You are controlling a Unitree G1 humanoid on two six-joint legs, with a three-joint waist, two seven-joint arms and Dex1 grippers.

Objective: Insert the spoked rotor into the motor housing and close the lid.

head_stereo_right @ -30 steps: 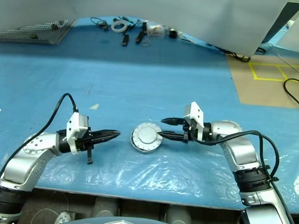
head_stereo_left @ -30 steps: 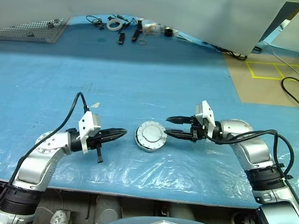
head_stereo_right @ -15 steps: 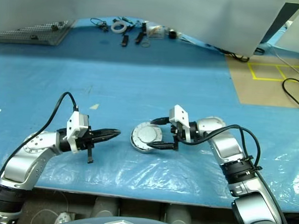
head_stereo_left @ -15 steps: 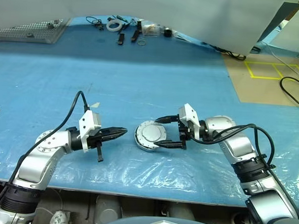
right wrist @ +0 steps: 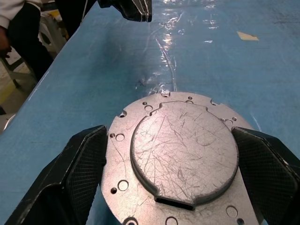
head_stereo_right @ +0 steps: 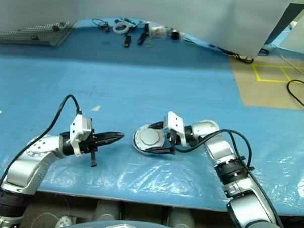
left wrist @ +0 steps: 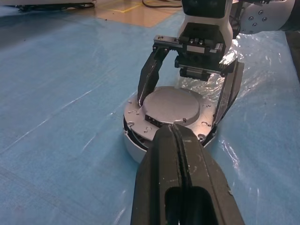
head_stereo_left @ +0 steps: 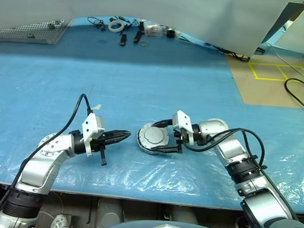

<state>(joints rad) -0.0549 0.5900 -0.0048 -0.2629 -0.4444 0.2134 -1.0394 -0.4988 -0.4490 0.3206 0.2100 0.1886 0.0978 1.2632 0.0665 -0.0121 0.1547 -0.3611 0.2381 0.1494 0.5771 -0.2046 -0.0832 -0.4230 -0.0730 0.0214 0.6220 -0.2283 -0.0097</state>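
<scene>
The lid, a round silver-grey disc with a raised centre plate and small holes, lies on top of the motor housing in the middle of the blue table. A dark gap shows between the two on the side facing my left gripper. The spoked rotor is hidden. My right gripper is open, and its two black fingers stand on either side of the lid's rim. My left gripper is shut and empty. It points at the housing from the left, a short way off.
Crinkled clear plastic covers the table's near strip. Small tools and a white tape ring lie at the far edge, beside a perforated metal tray. A person's sleeve shows past the table's edge. Yellow floor tape lies far right.
My right gripper has moved left and down and opened wider, so its fingers now straddle the lid. The left gripper and the housing have stayed where they were.
</scene>
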